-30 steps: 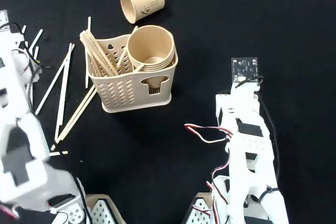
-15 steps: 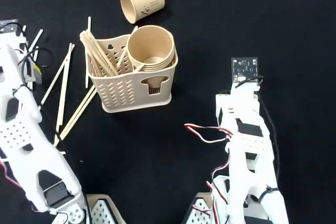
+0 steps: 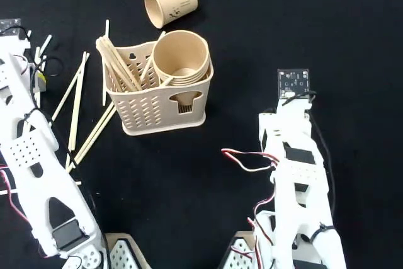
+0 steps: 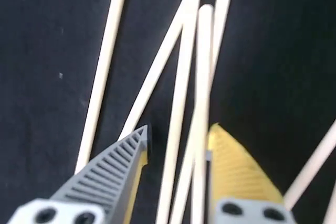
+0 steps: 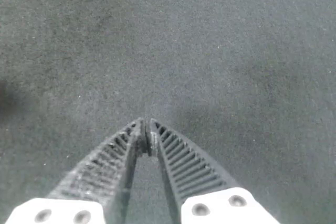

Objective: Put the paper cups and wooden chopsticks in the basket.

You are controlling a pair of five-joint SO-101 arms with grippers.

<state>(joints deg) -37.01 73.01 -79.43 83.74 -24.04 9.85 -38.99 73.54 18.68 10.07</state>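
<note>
Left arm (image 3: 34,168) has lowered its gripper at the left edge of the high view over the last second and now stretches toward the upper left. Right arm (image 3: 296,155) hasn't moved, lower right.

Left gripper (image 4: 178,129): fingers spread, straddling several loose pale wooden chopsticks (image 4: 181,66) that lie flat on the black cloth table (image 4: 47,51). No grip yet. Right gripper (image 5: 146,129): pinched closed on nothing, over bare cloth.

Beige perforated plastic basket (image 3: 157,108), upper left of centre, already holds a stack of tan paper cups (image 3: 181,55) plus a bunch of sticks. One tan paper cup on its side (image 3: 170,4) lies just above the basket, still out.

Step looks like chopstick pickup. Next: drop slightly, close on the sticks, lift, carry right to the basket's stick compartment. Several sticks sit between the jaws, so expect some to roll out.
</note>
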